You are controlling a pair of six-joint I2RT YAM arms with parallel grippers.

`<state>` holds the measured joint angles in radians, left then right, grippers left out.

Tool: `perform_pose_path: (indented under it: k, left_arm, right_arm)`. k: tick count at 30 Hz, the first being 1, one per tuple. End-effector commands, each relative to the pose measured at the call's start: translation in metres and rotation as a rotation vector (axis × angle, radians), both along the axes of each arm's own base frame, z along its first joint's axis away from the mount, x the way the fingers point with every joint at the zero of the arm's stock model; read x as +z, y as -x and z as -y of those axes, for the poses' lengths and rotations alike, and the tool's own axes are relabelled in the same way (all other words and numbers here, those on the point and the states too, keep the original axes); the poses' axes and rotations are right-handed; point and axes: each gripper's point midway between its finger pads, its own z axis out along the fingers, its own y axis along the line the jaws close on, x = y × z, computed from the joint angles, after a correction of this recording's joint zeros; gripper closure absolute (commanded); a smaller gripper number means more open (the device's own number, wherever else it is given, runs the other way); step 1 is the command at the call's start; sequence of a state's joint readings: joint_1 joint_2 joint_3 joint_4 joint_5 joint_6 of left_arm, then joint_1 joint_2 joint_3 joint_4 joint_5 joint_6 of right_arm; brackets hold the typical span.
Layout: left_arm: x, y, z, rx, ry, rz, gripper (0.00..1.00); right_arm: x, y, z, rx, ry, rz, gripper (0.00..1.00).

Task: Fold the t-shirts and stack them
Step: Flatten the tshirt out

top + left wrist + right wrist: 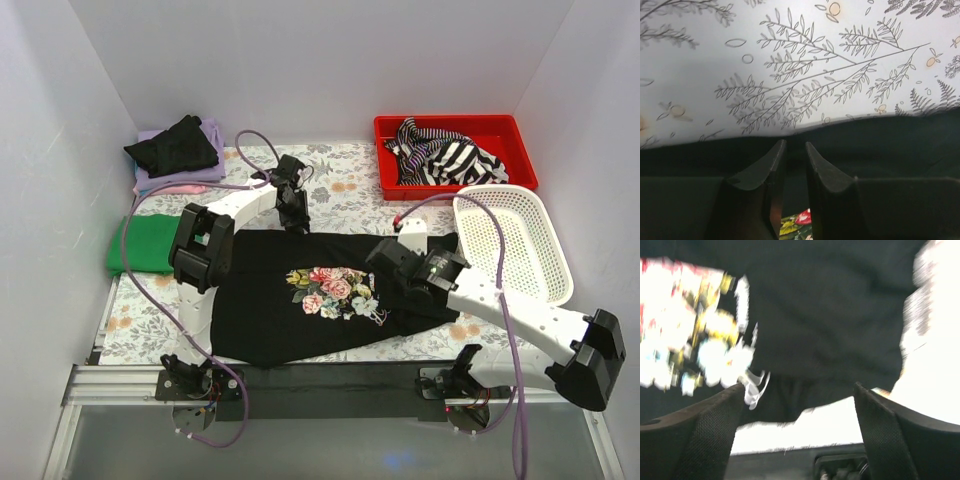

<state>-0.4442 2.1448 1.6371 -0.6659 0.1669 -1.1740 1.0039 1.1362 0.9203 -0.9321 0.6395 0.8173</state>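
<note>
Over the floral table covering [340,185], my right gripper [799,386] hangs with its jaws spread wide and nothing between them, above the black floral-print t-shirt [262,310] that lies flat near the front edge. My left gripper [794,144] sits at the shirt's far hem with its fingers [760,170] almost together; whether they pinch cloth I cannot tell. The shirt looks soft, light and limp, so I judge it best taken by hem or sleeve edges, both sides together, lest it bunch.

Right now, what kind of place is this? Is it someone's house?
Probably a robot practice booth, not a house. Plain white walls box in one table, a left arm and a right arm are bolted to a metal rail, and a black t-shirt lies spread out for folding.
</note>
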Motion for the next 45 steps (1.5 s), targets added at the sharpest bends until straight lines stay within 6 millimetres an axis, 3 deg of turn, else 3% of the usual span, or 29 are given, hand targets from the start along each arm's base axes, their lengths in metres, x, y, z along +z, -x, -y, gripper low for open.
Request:
perform_pose_path:
  k: [1,2,4,6,7,9,13,17,24,30,39,45]
  left_arm:
    - [0.056,-0.014,-0.031,0.055,-0.124,0.142,0.79]
    - [0.053,-0.010,-0.046,0.087,-0.185,0.119,0.78]
    - [0.053,-0.013,-0.071,0.137,-0.214,0.106,0.77]
    - [0.052,-0.015,-0.091,0.175,-0.181,0.081,0.76]
    - [0.054,-0.013,-0.102,0.182,-0.184,0.071,0.76]
    - [0.053,-0.015,-0.131,0.221,-0.195,0.055,0.76]
    - [0.048,-0.010,-0.172,0.261,-0.235,0.014,0.76]
    - [0.045,-0.011,-0.187,0.310,-0.201,0.007,0.75]
    - [0.020,-0.001,-0.197,0.326,-0.224,-0.059,0.75]
    - [0.009,0.006,-0.216,0.378,-0.271,-0.082,0.74]
    - [0.046,0.008,-0.232,0.465,-0.303,0.002,0.74]
    - [0.035,0.019,-0.243,0.483,-0.324,-0.026,0.73]
  right_arm:
    - [0.033,-0.051,0.031,-0.083,0.143,0.157,0.03]
    - [0.030,-0.075,0.044,-0.157,0.131,0.153,0.03]
    - [0.022,-0.102,0.069,-0.183,0.150,0.120,0.02]
    - [0.019,-0.124,0.063,-0.166,0.071,0.146,0.02]
    - [0.011,-0.131,0.073,-0.157,0.078,0.115,0.02]
    - [0.002,-0.143,0.069,-0.137,0.017,0.096,0.01]
    - [-0.028,-0.156,0.077,-0.120,-0.031,-0.009,0.03]
    - [-0.040,-0.166,0.085,-0.143,-0.057,-0.047,0.02]
    - [-0.060,-0.173,0.104,-0.196,-0.045,-0.099,0.02]
    - [-0.078,-0.167,0.119,-0.257,-0.028,-0.147,0.02]
    - [-0.097,-0.165,0.138,-0.295,0.002,-0.188,0.01]
    - [-0.113,-0.169,0.129,-0.273,-0.062,-0.220,0.01]
